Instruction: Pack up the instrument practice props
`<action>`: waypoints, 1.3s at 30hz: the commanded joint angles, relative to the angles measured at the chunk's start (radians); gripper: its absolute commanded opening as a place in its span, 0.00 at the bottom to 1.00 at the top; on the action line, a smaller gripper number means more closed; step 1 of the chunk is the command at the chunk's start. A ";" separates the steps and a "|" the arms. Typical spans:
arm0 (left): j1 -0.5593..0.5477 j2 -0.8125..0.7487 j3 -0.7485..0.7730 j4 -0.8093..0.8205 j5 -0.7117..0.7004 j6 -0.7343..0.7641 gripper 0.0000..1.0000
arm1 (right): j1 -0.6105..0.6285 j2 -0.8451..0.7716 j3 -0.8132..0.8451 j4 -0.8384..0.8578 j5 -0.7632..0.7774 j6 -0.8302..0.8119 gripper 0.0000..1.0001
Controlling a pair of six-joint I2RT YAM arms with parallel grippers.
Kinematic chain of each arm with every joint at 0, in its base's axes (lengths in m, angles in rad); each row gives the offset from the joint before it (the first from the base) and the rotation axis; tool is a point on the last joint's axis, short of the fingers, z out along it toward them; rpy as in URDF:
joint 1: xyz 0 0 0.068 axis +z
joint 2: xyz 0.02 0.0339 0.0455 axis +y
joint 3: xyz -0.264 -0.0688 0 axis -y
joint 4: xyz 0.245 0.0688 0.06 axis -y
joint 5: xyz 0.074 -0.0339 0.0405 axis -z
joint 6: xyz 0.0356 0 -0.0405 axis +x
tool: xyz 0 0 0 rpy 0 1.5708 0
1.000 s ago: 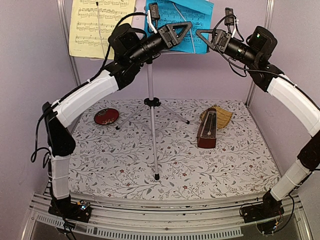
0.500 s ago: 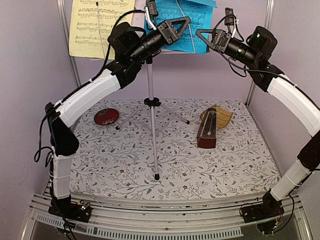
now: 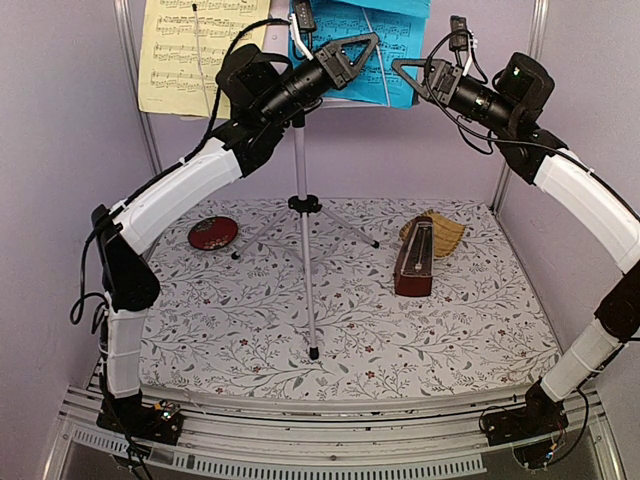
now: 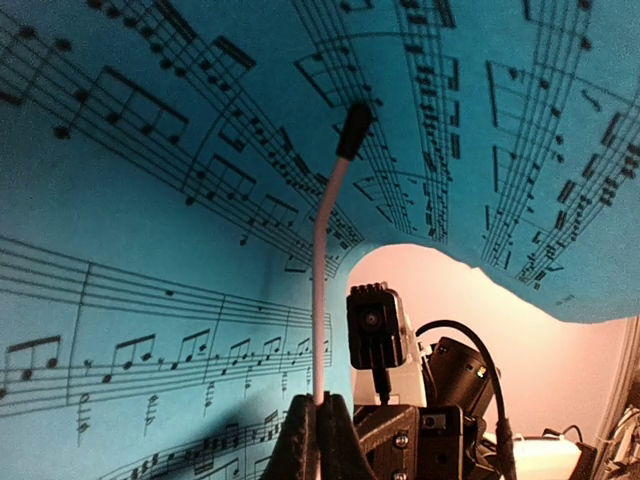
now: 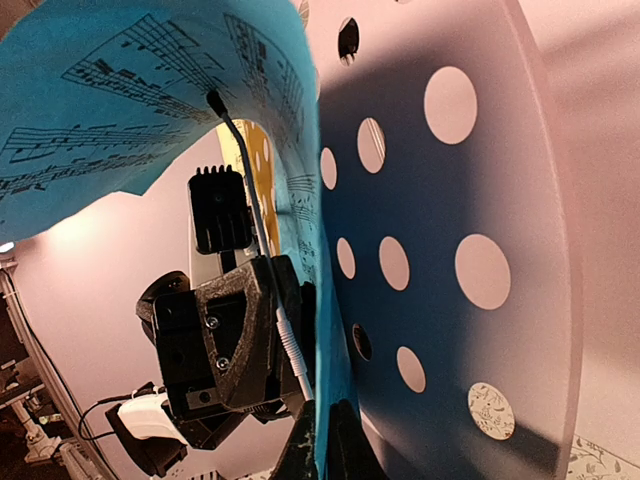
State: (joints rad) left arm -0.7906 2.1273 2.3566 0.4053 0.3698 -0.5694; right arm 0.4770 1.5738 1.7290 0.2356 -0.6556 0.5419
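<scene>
Blue sheet (image 4: 150, 200) now in right claw.

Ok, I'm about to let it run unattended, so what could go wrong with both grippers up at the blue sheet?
The left gripper is shut on the white wire retainer in front of the blue sheet; pulling could tip the thin-legged music stand, perhaps onto the metronome. The right gripper pinches that bowed sheet's edge; opposing pulls might tear it.

No words, brand names or numbers could be read anywhere. The only printed marks were staves of black music notes, on the blue music sheet (image 4: 150, 200) and the cream music sheet (image 3: 180, 60).
</scene>
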 commanded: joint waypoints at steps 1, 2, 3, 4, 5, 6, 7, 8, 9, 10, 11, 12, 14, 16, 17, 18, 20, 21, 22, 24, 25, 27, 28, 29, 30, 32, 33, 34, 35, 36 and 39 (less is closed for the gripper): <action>0.024 -0.012 -0.012 0.016 0.015 0.032 0.00 | 0.005 -0.032 -0.036 0.053 0.047 -0.008 0.02; 0.025 -0.016 -0.019 0.017 0.015 0.035 0.00 | 0.005 -0.049 -0.054 0.071 0.069 -0.007 0.01; 0.025 -0.021 -0.026 0.019 0.016 0.039 0.00 | 0.005 -0.063 -0.079 0.088 0.093 -0.005 0.01; 0.024 -0.026 -0.032 0.022 0.017 0.041 0.00 | 0.005 -0.079 -0.097 0.098 0.123 -0.006 0.01; 0.024 -0.030 -0.037 0.023 0.017 0.044 0.00 | 0.005 -0.095 -0.114 0.108 0.158 -0.009 0.01; 0.024 -0.035 -0.042 0.024 0.017 0.047 0.00 | 0.005 -0.114 -0.135 0.118 0.199 -0.014 0.01; 0.025 -0.038 -0.046 0.026 0.017 0.047 0.00 | 0.005 -0.135 -0.156 0.127 0.242 -0.017 0.01; 0.025 -0.042 -0.049 0.025 0.018 0.049 0.00 | 0.005 -0.159 -0.182 0.143 0.286 -0.022 0.01; 0.025 -0.045 -0.053 0.026 0.017 0.049 0.00 | 0.005 -0.184 -0.209 0.157 0.331 -0.027 0.01; 0.024 -0.048 -0.056 0.026 0.017 0.051 0.00 | 0.005 -0.206 -0.235 0.172 0.365 -0.035 0.01; 0.025 -0.051 -0.061 0.027 0.018 0.050 0.00 | 0.005 -0.229 -0.258 0.185 0.395 -0.043 0.01; 0.024 -0.052 -0.063 0.028 0.019 0.051 0.00 | 0.005 -0.245 -0.274 0.193 0.413 -0.049 0.01; 0.025 -0.055 -0.065 0.027 0.023 0.053 0.00 | 0.005 -0.275 -0.299 0.199 0.444 -0.062 0.01; 0.025 -0.063 -0.073 0.030 0.019 0.056 0.00 | 0.005 -0.307 -0.330 0.194 0.500 -0.070 0.01; 0.024 -0.066 -0.079 0.033 0.018 0.056 0.00 | 0.004 -0.327 -0.349 0.192 0.543 -0.074 0.01; 0.025 -0.069 -0.085 0.037 0.016 0.056 0.00 | 0.003 -0.352 -0.374 0.191 0.591 -0.078 0.01; 0.024 -0.076 -0.096 0.041 0.014 0.056 0.00 | -0.002 -0.406 -0.430 0.191 0.693 -0.082 0.01; 0.025 -0.076 -0.099 0.041 0.013 0.056 0.00 | -0.007 -0.434 -0.461 0.192 0.740 -0.083 0.01; 0.026 -0.078 -0.100 0.040 0.013 0.056 0.00 | -0.014 -0.469 -0.496 0.191 0.790 -0.083 0.01; 0.026 -0.078 -0.103 0.036 0.012 0.058 0.00 | -0.032 -0.524 -0.549 0.192 0.837 -0.082 0.01; 0.025 -0.078 -0.104 0.035 0.012 0.058 0.00 | -0.039 -0.545 -0.572 0.191 0.848 -0.083 0.01; 0.026 -0.080 -0.108 0.033 0.012 0.061 0.00 | -0.046 -0.588 -0.611 0.187 0.872 -0.090 0.01; 0.028 -0.082 -0.111 0.033 0.012 0.063 0.00 | -0.046 -0.607 -0.628 0.181 0.882 -0.097 0.01; 0.028 -0.085 -0.117 0.035 0.013 0.062 0.05 | -0.047 -0.623 -0.641 0.171 0.893 -0.103 0.01; 0.027 -0.088 -0.126 0.041 0.012 0.063 0.13 | -0.047 -0.637 -0.654 0.162 0.900 -0.114 0.01; 0.027 -0.097 -0.146 0.058 0.015 0.062 0.27 | -0.047 -0.664 -0.680 0.141 0.913 -0.136 0.01; 0.027 -0.102 -0.154 0.063 0.017 0.065 0.33 | -0.047 -0.677 -0.694 0.131 0.919 -0.150 0.01; 0.027 -0.108 -0.165 0.066 0.019 0.066 0.36 | -0.046 -0.691 -0.709 0.117 0.928 -0.158 0.01; 0.028 -0.114 -0.176 0.070 0.021 0.069 0.38 | -0.047 -0.701 -0.723 0.102 0.940 -0.168 0.01; 0.028 -0.121 -0.187 0.073 0.023 0.072 0.41 | -0.047 -0.713 -0.740 0.084 0.954 -0.172 0.01; 0.027 -0.146 -0.226 0.086 0.044 0.070 0.47 | -0.047 -0.744 -0.779 0.018 0.991 -0.191 0.01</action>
State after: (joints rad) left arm -0.7799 2.0369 2.1750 0.4591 0.3855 -0.5106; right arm 0.4316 0.8608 0.9974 0.3546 0.2596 0.3981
